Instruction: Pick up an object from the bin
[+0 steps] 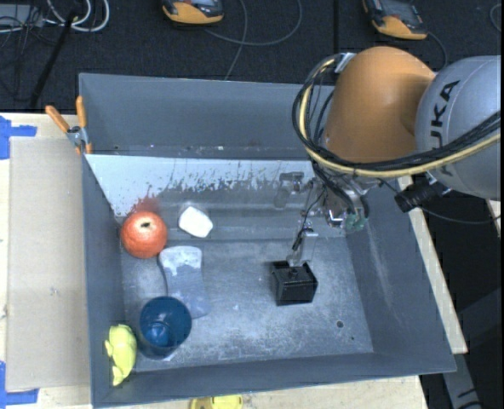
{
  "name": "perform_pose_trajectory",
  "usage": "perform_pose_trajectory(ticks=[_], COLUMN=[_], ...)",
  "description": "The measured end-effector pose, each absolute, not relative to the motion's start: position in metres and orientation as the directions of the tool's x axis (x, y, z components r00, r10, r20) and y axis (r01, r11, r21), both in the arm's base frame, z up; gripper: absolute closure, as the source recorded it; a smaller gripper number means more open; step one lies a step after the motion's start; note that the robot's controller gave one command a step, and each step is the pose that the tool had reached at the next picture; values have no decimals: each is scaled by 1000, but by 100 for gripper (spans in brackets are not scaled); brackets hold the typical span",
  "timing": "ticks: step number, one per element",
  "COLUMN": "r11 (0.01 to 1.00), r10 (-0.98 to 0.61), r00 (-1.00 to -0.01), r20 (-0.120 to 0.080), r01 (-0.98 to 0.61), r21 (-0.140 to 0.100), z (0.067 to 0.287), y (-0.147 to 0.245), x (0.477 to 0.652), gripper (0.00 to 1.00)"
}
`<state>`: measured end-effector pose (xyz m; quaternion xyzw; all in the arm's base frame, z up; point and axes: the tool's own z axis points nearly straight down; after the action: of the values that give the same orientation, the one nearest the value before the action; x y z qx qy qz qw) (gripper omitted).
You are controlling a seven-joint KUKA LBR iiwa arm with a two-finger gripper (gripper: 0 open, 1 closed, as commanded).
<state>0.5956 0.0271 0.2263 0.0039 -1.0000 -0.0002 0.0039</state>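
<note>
Your hand (303,247) hangs low inside the grey bin (235,118), right above the black block (294,284), and its lower tip looks to meet the block's top rear edge. From this angle you cannot tell whether the hand is open or closed, and nothing shows gripped in it. The block is a small dark box, sitting alone on the bin floor with its top face up.

Everything else lies well to the left of the black block. Farthest up on that side you have a red-orange apple (144,233), and just beside it, on the side nearer the block, a small white lump (195,221). Below those, a crumpled piece of clear plastic (182,267) lies touching a round blue cup (164,325), which sits left of the block and lower in the view. Beyond the cup, farthest from the block, a yellow thing (121,350) rests in the bin's corner.

Above the block, the orange wrist cover (375,100) and its looped cables (307,118) reach over the bin's rim.
</note>
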Motion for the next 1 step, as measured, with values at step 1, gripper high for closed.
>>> perform_pose_trajectory(ticks=[1], r11=[1000], r10=[-8], r00=[-1000], r20=[0], r01=[-8], r21=[0], z=[231], y=[27], x=[597], gripper=[0])
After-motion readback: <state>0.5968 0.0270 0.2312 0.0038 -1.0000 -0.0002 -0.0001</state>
